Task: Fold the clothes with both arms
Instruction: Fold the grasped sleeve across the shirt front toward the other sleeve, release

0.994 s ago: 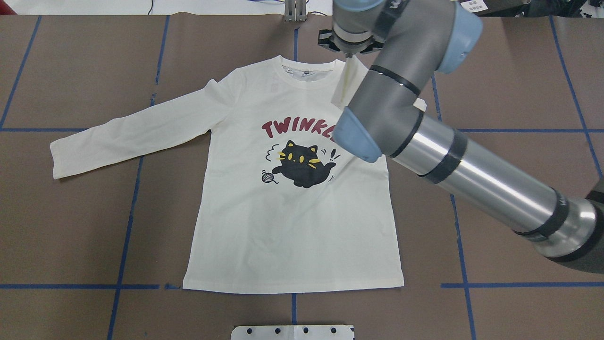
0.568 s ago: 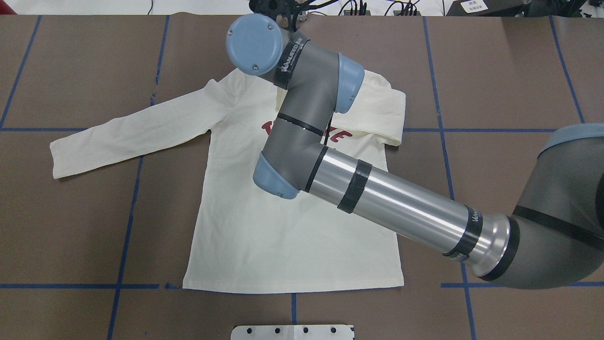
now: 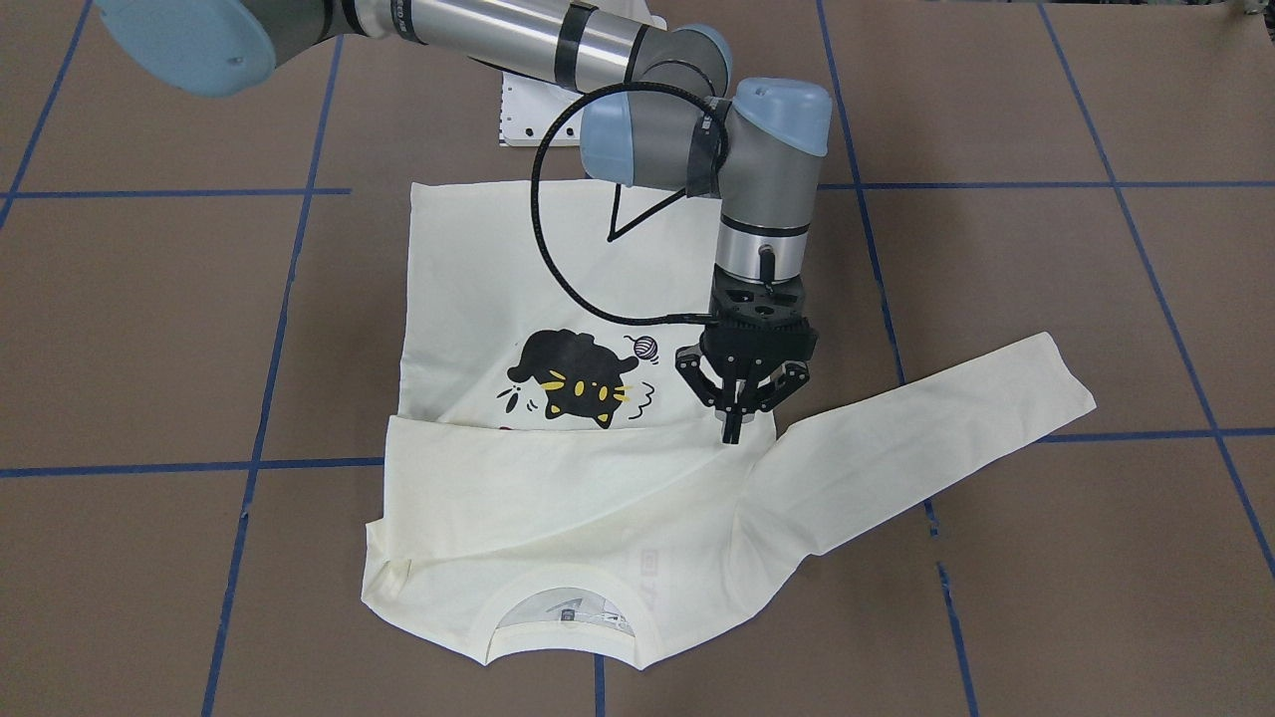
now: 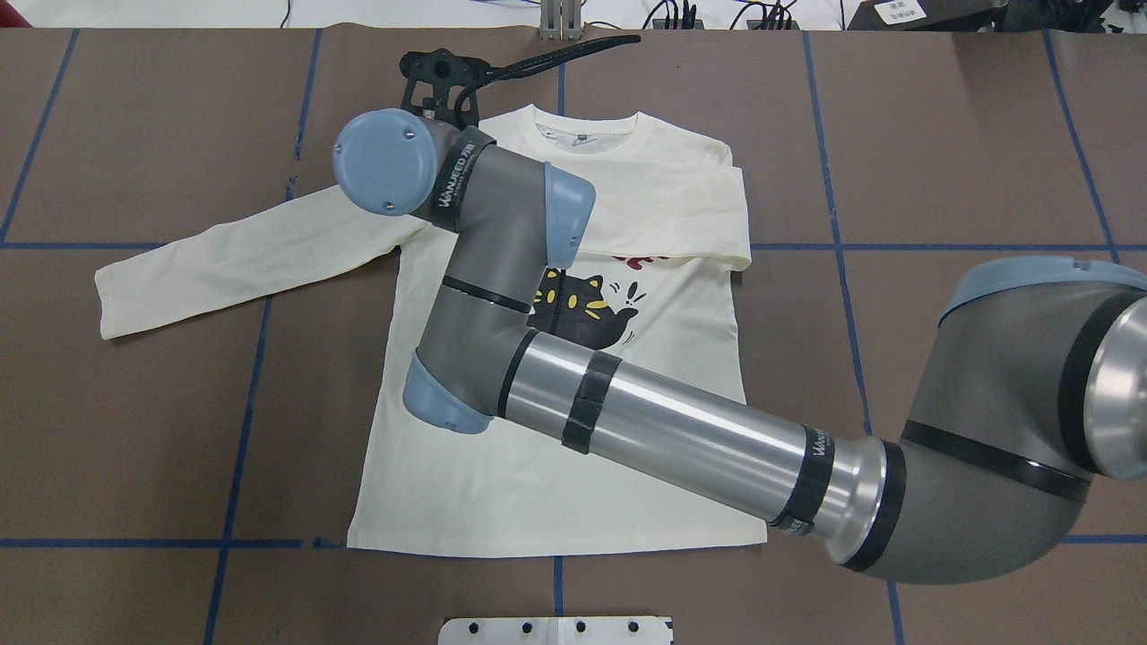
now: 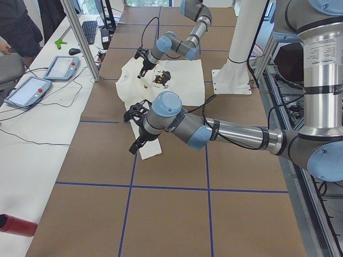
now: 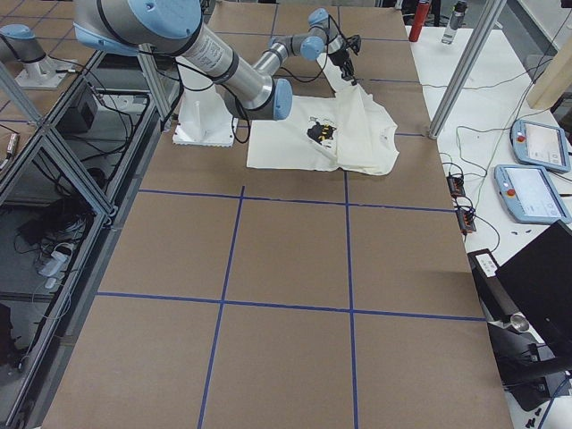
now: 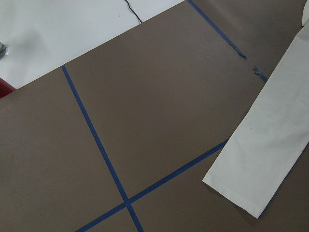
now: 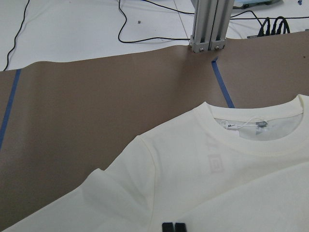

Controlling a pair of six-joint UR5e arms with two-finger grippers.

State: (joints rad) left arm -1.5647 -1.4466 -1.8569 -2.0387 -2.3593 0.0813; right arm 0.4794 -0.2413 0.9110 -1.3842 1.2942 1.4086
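Observation:
The cream shirt (image 4: 556, 466) lies face up on the brown table, collar away from the robot. Its left sleeve (image 3: 558, 468) is being folded across the chest and hides most of the red lettering above the black cat (image 3: 563, 383). My right gripper (image 3: 732, 433) points down at that sleeve's end, by the shirt's right shoulder, and is shut on the cuff edge; its fingertips (image 8: 174, 226) sit together well above the table. The right sleeve (image 4: 242, 260) stays stretched out. My left gripper (image 5: 135, 145) hovers above the right sleeve's end (image 7: 270, 145); I cannot tell if it is open.
A white base plate (image 4: 556, 630) sits at the table's near edge. An aluminium post (image 8: 207, 24) and cables stand beyond the far edge. Blue tape lines (image 4: 237, 430) cross the brown table. Tablets (image 5: 59, 67) and a person (image 5: 19, 24) are at the side bench.
My right arm swept from the shirt's left shoulder across to its right side, carrying the left sleeve over the chest. The sleeve now hangs from my gripper over the lettering.

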